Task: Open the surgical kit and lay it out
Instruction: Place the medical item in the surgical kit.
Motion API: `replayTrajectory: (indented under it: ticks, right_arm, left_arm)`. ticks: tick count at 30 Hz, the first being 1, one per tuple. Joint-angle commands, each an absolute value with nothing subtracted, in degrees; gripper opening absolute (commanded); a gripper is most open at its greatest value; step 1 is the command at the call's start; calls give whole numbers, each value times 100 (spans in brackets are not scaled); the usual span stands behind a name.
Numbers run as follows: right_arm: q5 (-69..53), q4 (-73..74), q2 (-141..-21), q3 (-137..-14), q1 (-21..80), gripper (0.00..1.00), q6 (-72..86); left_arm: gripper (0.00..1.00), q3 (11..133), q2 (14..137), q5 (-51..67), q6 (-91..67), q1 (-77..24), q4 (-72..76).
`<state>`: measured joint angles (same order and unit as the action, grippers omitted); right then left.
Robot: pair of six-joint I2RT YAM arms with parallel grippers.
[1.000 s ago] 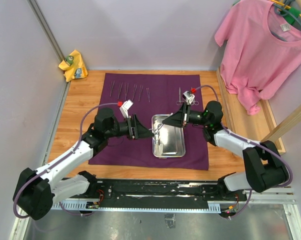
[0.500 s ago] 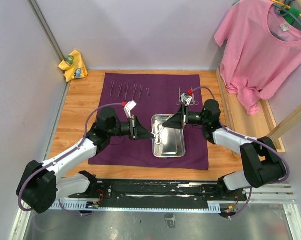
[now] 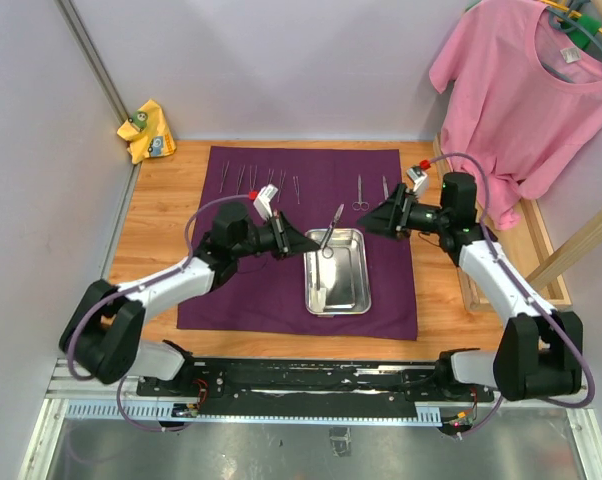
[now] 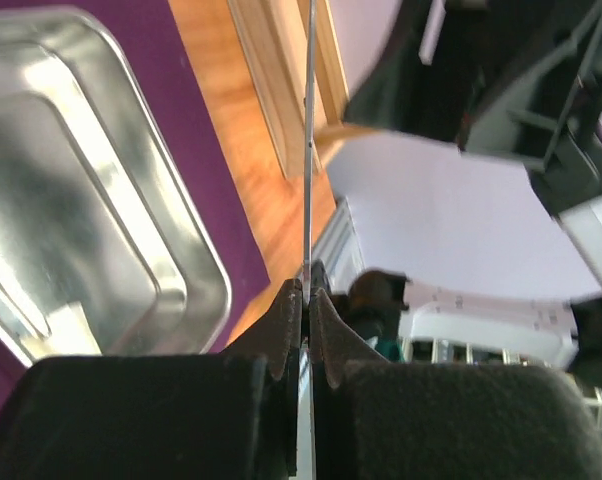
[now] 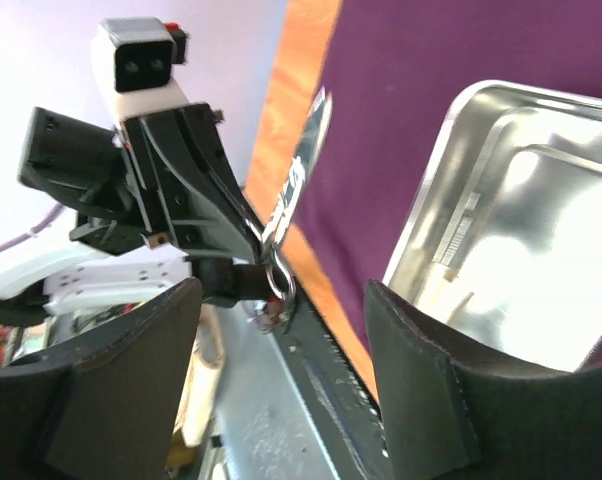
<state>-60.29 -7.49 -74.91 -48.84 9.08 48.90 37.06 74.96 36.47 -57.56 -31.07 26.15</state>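
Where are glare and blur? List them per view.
Top external: sharp, mild sheen on the steel tray. Left wrist: glare streaks across the tray, left gripper soft around its instrument. Right wrist: tray glare, right gripper's fingers blurred.

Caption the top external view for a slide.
Left end effector holds a slim metal instrument near the steel tray; right end effector open over the purple cloth.

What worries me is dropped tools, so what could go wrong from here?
1. The left gripper pinches the thin metal tool near one end only, lifted clear by the steel tray. The long free end could swivel or slip out and fall.
2. Setting it down beside the row of tools lying close together on the purple cloth might knock them askew.
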Motion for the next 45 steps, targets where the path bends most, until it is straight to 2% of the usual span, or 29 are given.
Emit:
replayTrajectory:
  ticks: [1,10,15,24,37,40,43,45]
  right_arm:
    - [-5145,1892,-7057,-5183,475,69,3231]
    - [-4832,2127,-6878,-5149,414,71,3024]
    - [-4785,2145,-6962,-5184,387,71,2973]
    - [-4860,2003,-7218,-5160,387,71,2962]
    - [-5008,1778,-7253,-4995,387,72,3054]
    - [-5052,1735,-7267,-4967,387,72,3084]
    - [-5054,1727,-7238,-4936,387,73,3106]
    - [-5029,1730,-7203,-4911,393,82,3115]
  left_arm:
    - [0,4498,8381,2917,-5917,-3076,3307]
    - [0,6592,10896,1869,-5660,-3068,3249]
    - [0,7180,11781,1469,-5555,-3022,3045]
    - [0,7776,12490,1188,-5410,-2876,2532]
    - [2,8481,13183,1430,-5219,-2823,1804]
    - [9,8649,13311,1479,-5173,-2821,1526]
    - [33,8617,13234,1455,-5147,-2824,1305]
    - [47,8512,13081,1407,-5106,-2821,1195]
